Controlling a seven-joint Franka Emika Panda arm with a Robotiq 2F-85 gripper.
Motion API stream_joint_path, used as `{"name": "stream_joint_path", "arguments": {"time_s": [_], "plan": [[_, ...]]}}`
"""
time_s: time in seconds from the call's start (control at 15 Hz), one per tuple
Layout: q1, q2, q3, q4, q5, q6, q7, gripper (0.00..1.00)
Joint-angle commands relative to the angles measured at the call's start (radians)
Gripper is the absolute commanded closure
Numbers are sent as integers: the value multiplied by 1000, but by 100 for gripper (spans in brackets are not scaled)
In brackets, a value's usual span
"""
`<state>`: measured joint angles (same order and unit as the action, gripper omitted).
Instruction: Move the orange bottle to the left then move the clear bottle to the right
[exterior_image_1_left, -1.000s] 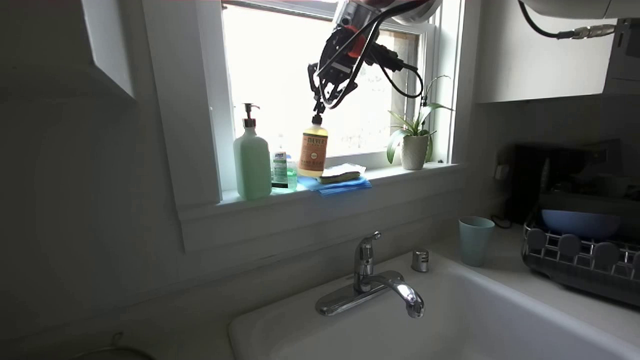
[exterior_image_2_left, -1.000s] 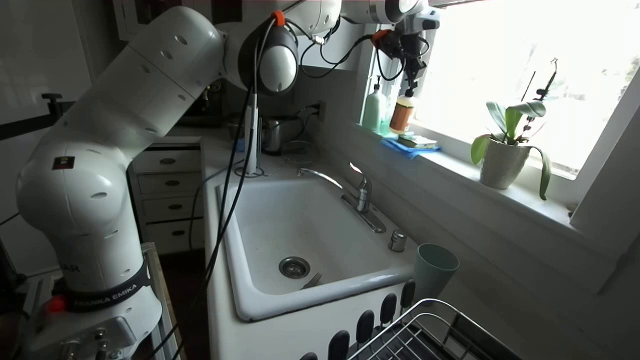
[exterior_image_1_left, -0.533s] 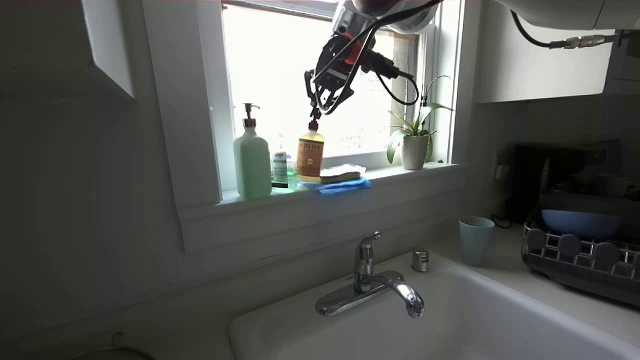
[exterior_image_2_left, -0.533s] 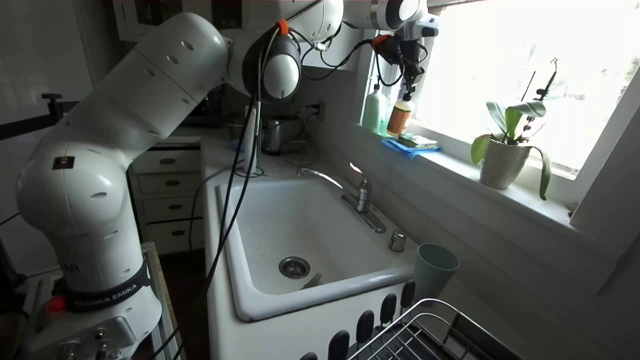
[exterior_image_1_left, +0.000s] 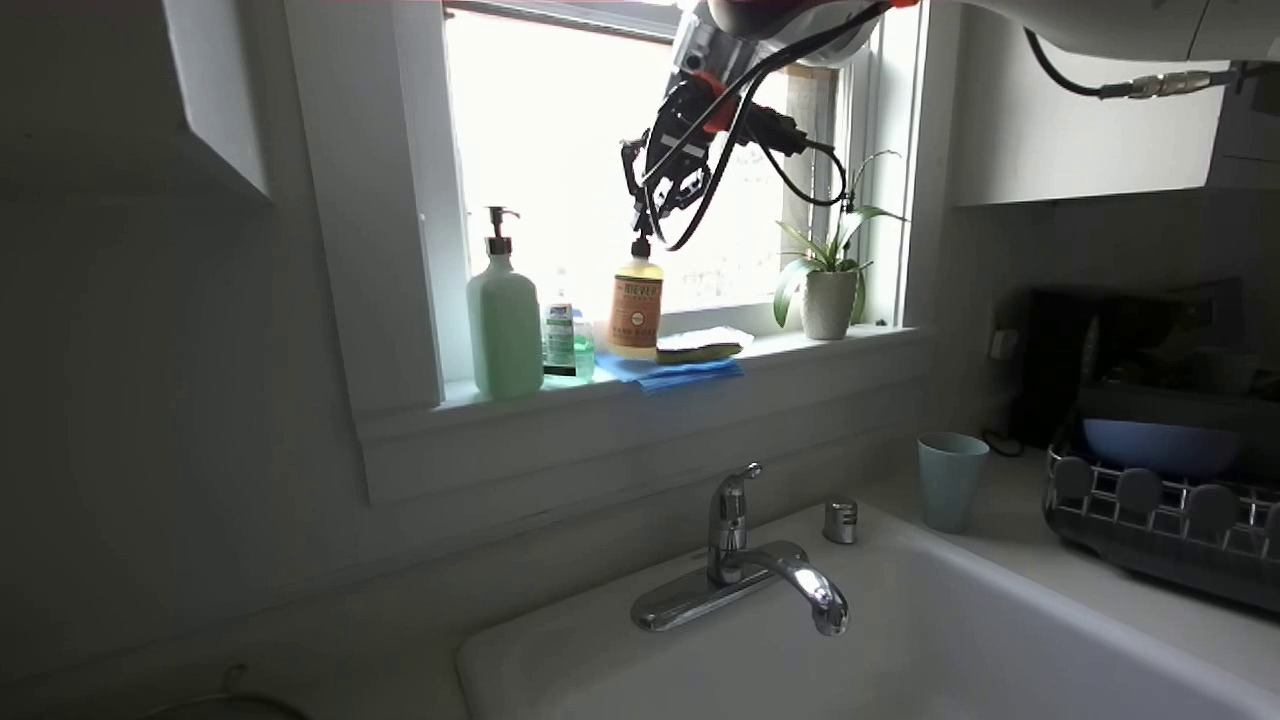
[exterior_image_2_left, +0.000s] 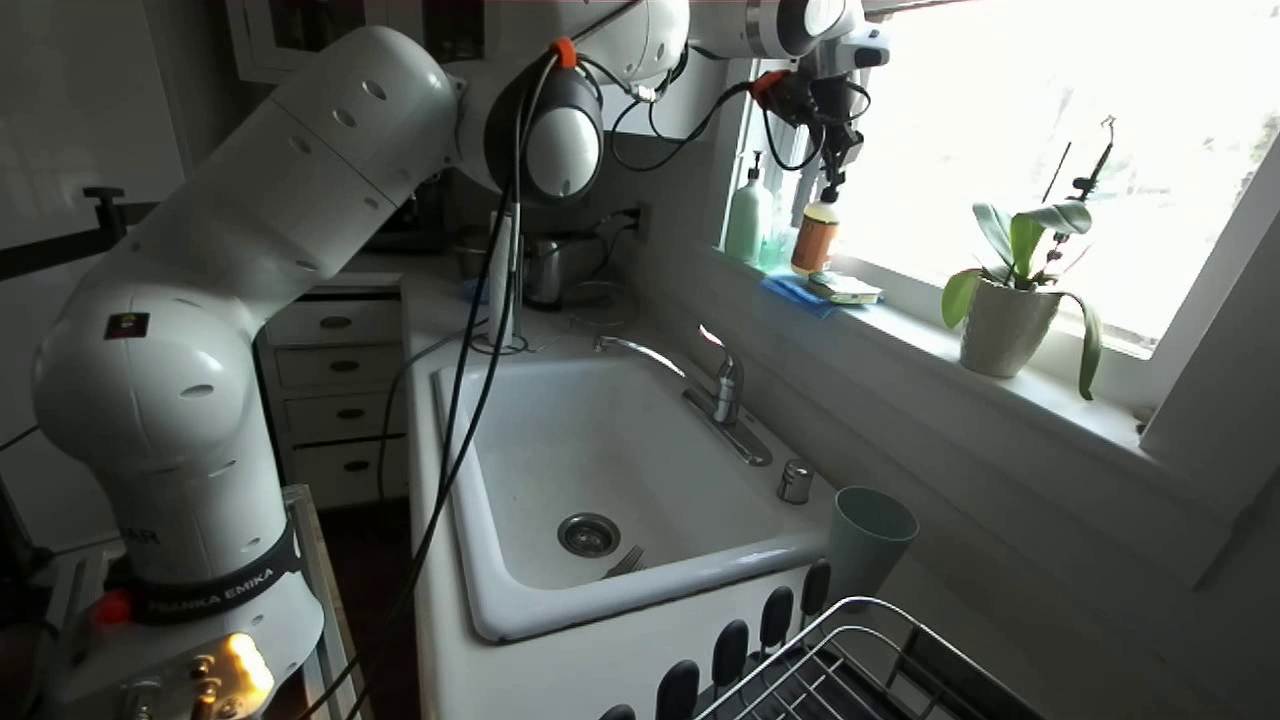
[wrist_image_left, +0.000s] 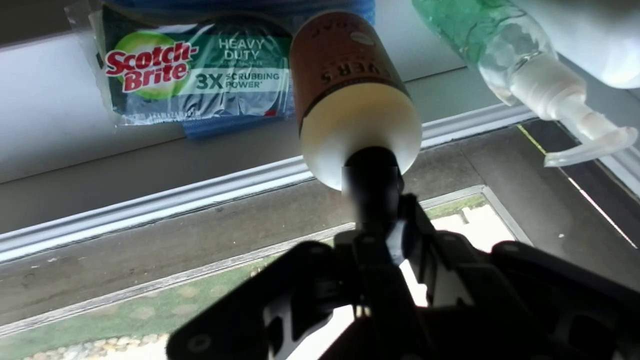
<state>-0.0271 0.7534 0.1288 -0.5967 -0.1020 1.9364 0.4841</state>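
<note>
The orange bottle (exterior_image_1_left: 636, 305) hangs nearly upright low over the window sill, its base at the blue cloth; whether it touches cannot be told. It also shows in an exterior view (exterior_image_2_left: 815, 240) and the wrist view (wrist_image_left: 350, 65). My gripper (exterior_image_1_left: 642, 226) is shut on its dark cap from above, seen too in an exterior view (exterior_image_2_left: 832, 182) and the wrist view (wrist_image_left: 385, 220). The clear bottle (exterior_image_1_left: 583, 358), greenish with a label, stands on the sill left of the orange bottle. It shows in the wrist view (wrist_image_left: 505, 50) with a pale pump, and faintly in an exterior view (exterior_image_2_left: 771, 250).
A tall pale-green pump bottle (exterior_image_1_left: 506, 325) stands beside the clear bottle. A wrapped sponge pack (wrist_image_left: 200, 70) lies on the blue cloth (exterior_image_1_left: 690, 377) against the orange bottle's side. A potted plant (exterior_image_1_left: 828, 300) stands further along the sill. The window is behind, the sink and faucet (exterior_image_1_left: 733, 530) below.
The gripper and orange bottle first moved a little left and down, then back right and slightly up. The sponge pack shifted right with the bottle during the last half second.
</note>
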Motion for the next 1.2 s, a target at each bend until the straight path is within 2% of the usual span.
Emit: {"name": "stream_joint_path", "arguments": {"time_s": [0.0,0.2,0.27,0.33,0.87,1.13], "plan": [[2,36,-8,54,-7,2,-9,96],[4,44,-7,60,-3,8,-4,96],[4,46,-7,61,-2,13,2,69],[3,46,-6,63,-1,16,4,56],[-1,34,21,77,28,40,-5,3],[12,28,43,87,52,37,54,0]]}}
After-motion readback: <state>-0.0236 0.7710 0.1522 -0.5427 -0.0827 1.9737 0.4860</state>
